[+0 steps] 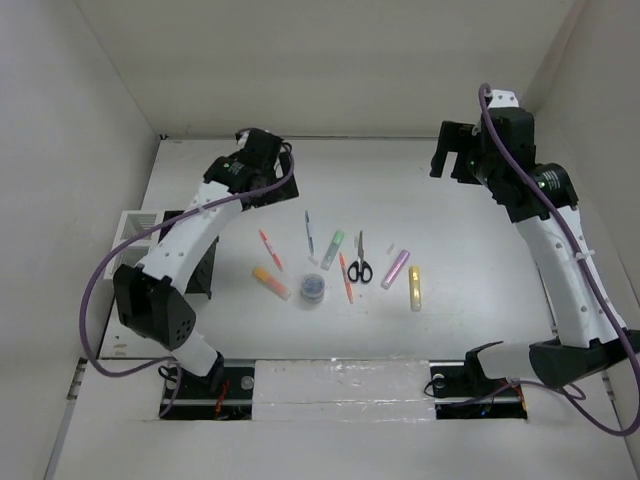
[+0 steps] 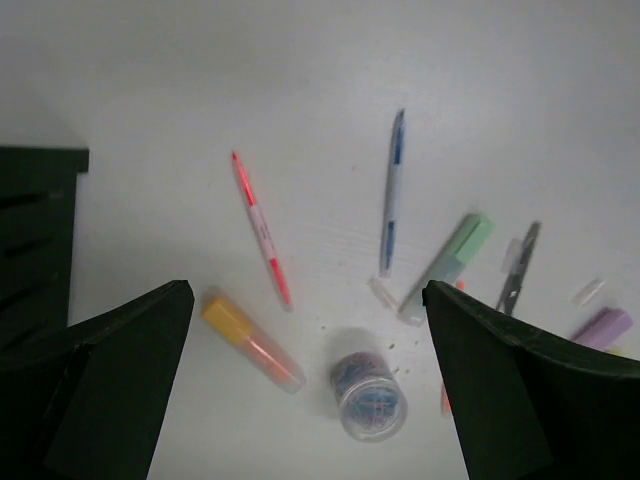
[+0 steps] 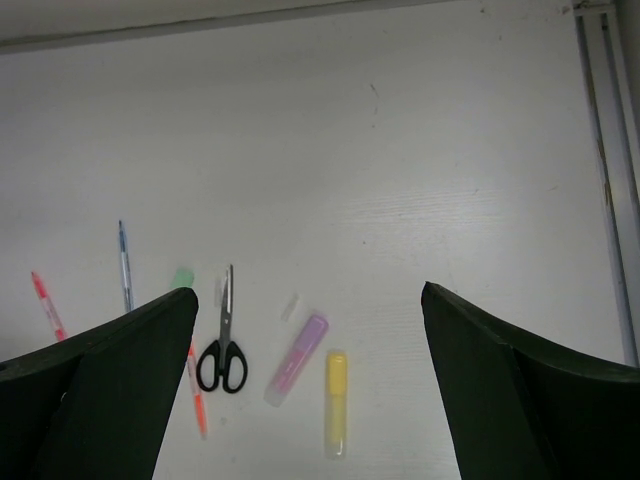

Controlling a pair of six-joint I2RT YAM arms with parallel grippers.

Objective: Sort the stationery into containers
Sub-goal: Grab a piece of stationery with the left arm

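White table (image 1: 470, 240) holds pens (image 1: 270, 248), markers (image 1: 415, 288), scissors (image 1: 360, 262) and a small round tub (image 1: 313, 288), all bunched in the middle. Black holder (image 1: 207, 278) and white basket (image 1: 135, 228) stand at the left edge. Left pincer (image 2: 307, 290) and right pincer (image 3: 310, 292) hang above, both spread wide, holding nothing.

Black-handled scissors (image 1: 360, 265); yellow highlighter (image 1: 415, 288); lilac highlighter (image 1: 396, 268); white table (image 1: 480, 225).

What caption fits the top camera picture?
Two arms flank scattered pens, highlighters, scissors and a tub; containers stand left.
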